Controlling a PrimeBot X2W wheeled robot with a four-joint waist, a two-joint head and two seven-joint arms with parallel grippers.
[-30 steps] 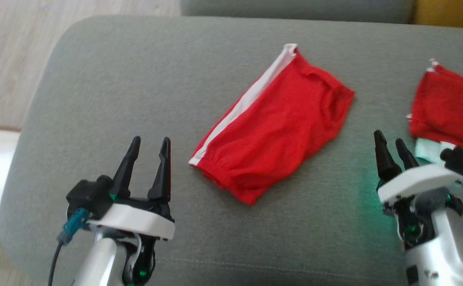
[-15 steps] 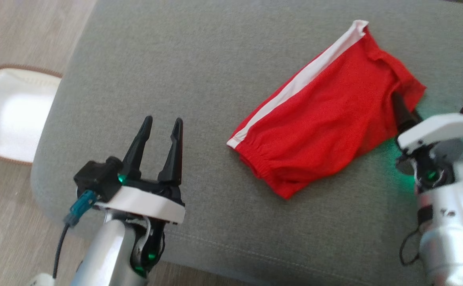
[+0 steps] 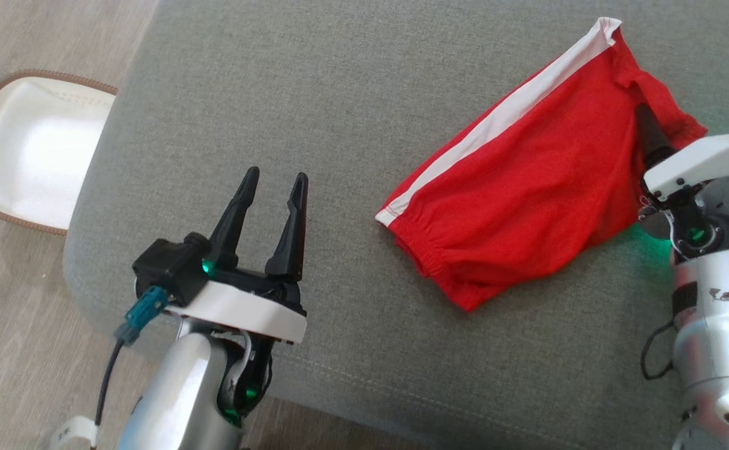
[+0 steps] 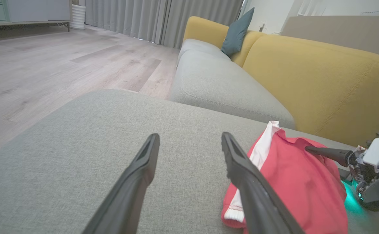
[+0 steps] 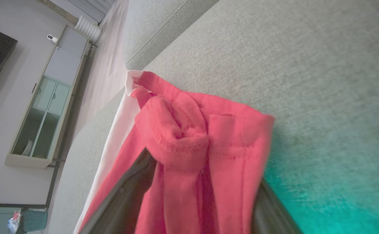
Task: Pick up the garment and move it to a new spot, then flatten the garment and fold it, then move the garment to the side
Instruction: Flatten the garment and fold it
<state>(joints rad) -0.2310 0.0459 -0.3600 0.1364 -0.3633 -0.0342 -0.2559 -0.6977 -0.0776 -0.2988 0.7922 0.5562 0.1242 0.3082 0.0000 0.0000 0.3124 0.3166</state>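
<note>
Red shorts [image 3: 527, 187], white side stripe, rumpled on grey woven cushion [image 3: 339, 94]. L gripper [image 3: 276, 175] jaws wide, empty; R gripper [image 5: 202, 172] jaws wide round bunched hem.

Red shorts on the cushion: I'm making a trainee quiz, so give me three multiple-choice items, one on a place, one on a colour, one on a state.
1. Where does the basket stand, relative to the cushion? A on it; B on the floor to its left; C behind it.
2. What colour is the stripe on the shorts? A blue; B white; C black.
3. How is the left end effector? A shut on the shorts; B shut on the basket; C open over bare cushion.
Key: B, it sits on the wood floor; B, a white band runs along one edge; C, its jaws stand apart, clear of the shorts.
</note>
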